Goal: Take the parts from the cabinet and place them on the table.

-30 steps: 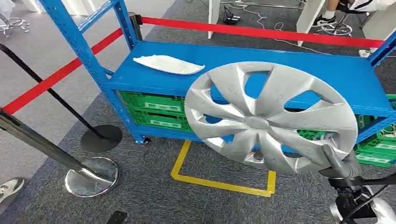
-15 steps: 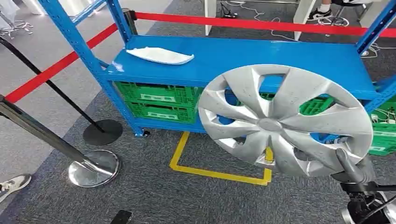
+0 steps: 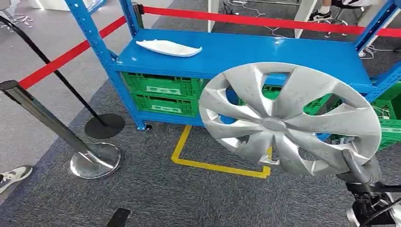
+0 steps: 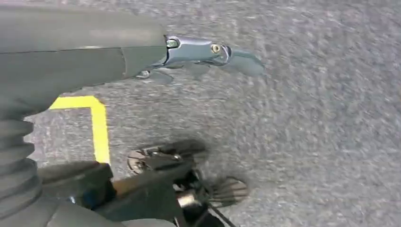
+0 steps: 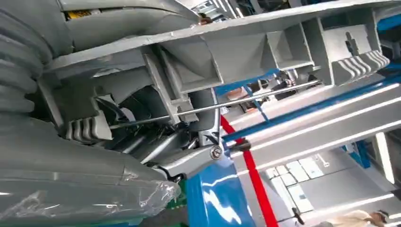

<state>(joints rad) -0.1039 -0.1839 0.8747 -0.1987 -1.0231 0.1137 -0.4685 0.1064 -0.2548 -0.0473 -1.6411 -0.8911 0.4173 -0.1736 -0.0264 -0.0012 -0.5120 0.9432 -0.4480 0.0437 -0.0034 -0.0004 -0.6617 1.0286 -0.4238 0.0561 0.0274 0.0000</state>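
A large silver hubcap (image 3: 288, 120) is held upright in front of the blue cabinet (image 3: 283, 54). My right hand (image 3: 359, 170) grips its lower right rim. In the right wrist view the hubcap's ribbed grey back (image 5: 246, 52) lies close over my right hand (image 5: 75, 189). A white curved part (image 3: 168, 47) lies on the cabinet's top shelf at the far left. My left hand (image 4: 94, 61) hangs over the grey carpet with nothing in it and its fingers (image 4: 208, 49) stretched out.
Green crates (image 3: 163, 94) fill the cabinet's lower shelf. Red barrier belts (image 3: 246, 21) run behind and to the left, on posts with round bases (image 3: 94, 160) (image 3: 105, 125). A yellow tape mark (image 3: 208, 165) lies on the carpet before the cabinet. A person's shoe (image 3: 12, 176) is at far left.
The whole picture has shifted, so the camera moved. The hubcap sits further right in the picture, still in my right hand.
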